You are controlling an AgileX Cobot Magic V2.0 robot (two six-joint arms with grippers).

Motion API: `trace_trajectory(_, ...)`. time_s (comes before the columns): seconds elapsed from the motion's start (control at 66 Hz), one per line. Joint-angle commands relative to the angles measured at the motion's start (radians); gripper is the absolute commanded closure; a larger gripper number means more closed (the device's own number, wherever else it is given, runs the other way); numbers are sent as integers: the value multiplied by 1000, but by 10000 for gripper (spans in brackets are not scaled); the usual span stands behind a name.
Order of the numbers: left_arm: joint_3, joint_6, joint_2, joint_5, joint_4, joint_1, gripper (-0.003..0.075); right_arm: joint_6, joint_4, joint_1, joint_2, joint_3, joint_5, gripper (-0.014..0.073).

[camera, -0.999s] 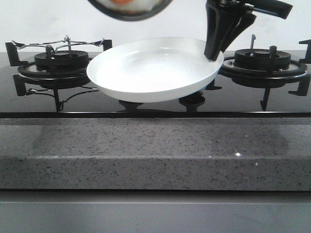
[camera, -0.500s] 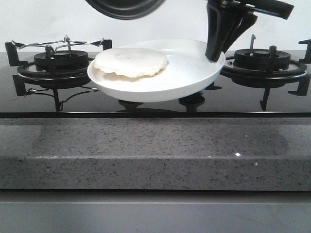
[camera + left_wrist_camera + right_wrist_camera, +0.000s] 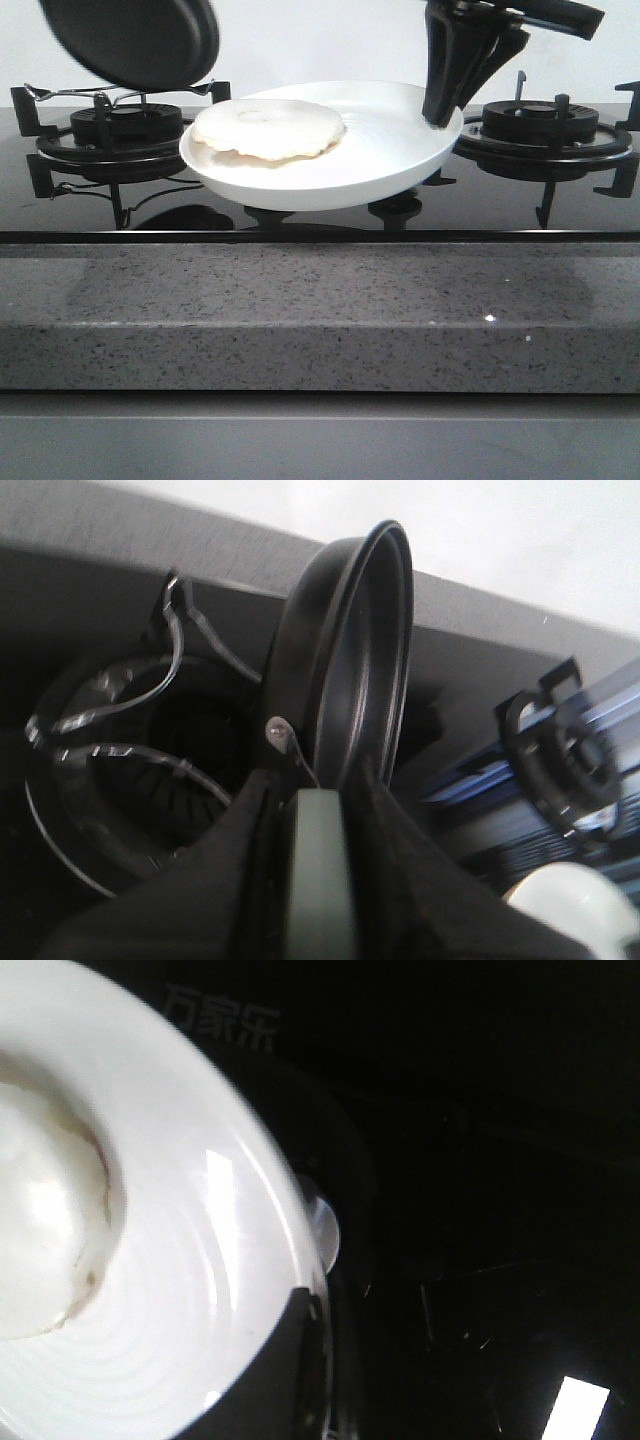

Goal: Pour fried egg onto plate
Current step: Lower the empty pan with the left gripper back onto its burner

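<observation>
White glazed plate [image 3: 400,150]: wide, shallow, raised rim, concentric ridges on its inner face. Held clear of the hob, between the two burners, tipped slightly down toward its left side. Also seen in the right wrist view [image 3: 210,1290].

Fried egg [image 3: 268,128]: off-white disc with wavy cream edge, lying flat on the left half of the plate, its edge at the left rim. No yolk shows on the upper face. In the right wrist view [image 3: 45,1220] it appears pale, with a brownish margin.

Right gripper [image 3: 440,112]: black jaws closed on the plate's right rim and holding it up; one finger [image 3: 262,1380] lies over the rim.

Frying pan [image 3: 130,42]: black, round, empty, tilted steeply with its inside to the front camera, raised above the left burner. In the left wrist view [image 3: 345,660] it stands nearly on edge.

Left gripper [image 3: 318,810]: jaws clamped on the pan's grey-green handle [image 3: 318,880].

Left burner [image 3: 110,125]: black, with a wire pan support [image 3: 120,90] on top, below the pan.

Right burner [image 3: 540,125]: black, with pan supports, just right of the plate.

Hob surface [image 3: 500,205]: glossy black glass.

Bench [image 3: 320,315]: grey speckled stone, front edge below the hob.
</observation>
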Motion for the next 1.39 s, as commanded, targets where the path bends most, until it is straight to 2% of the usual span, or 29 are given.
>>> trace_trajectory(0.0,-32,-70,26,90,-193,56,740,-8,4,-1,-56,-22,-28,662)
trace_trajectory(0.091,-32,-97,88,163,-270,93,740,-8,4,-1,-56,-22,-28,662)
trace_trajectory(0.273,-32,-120,187,223,-381,119,740,-8,4,-1,-56,-22,-28,662)
trace_trajectory(0.409,-32,-188,222,230,-413,119,740,-8,4,-1,-56,-22,-28,662)
trace_trajectory(0.591,-32,-195,244,230,-418,119,727,-8,4,-1,-56,-22,-28,662)
trace_trajectory(0.727,-32,-196,244,223,-421,138,618,-8,4,-1,-56,-22,-28,662)
trace_trajectory(0.848,-32,-196,244,253,-416,156,463,-8,4,-1,-56,-22,-28,662)
trace_trajectory(0.954,-32,-196,244,288,-414,164,296,-8,4,-1,-56,-22,-28,662)
trace_trajectory(1.045,-32,-194,244,326,-404,164,202,-8,4,-1,-56,-22,-28,662)
trace_trajectory(1.121,-32,-186,244,346,-385,167,171,-8,4,-1,-56,-22,-28,662)
trace_trajectory(1.378,-80,-186,243,349,-236,217,172,-8,4,-1,-56,-22,-28,662)
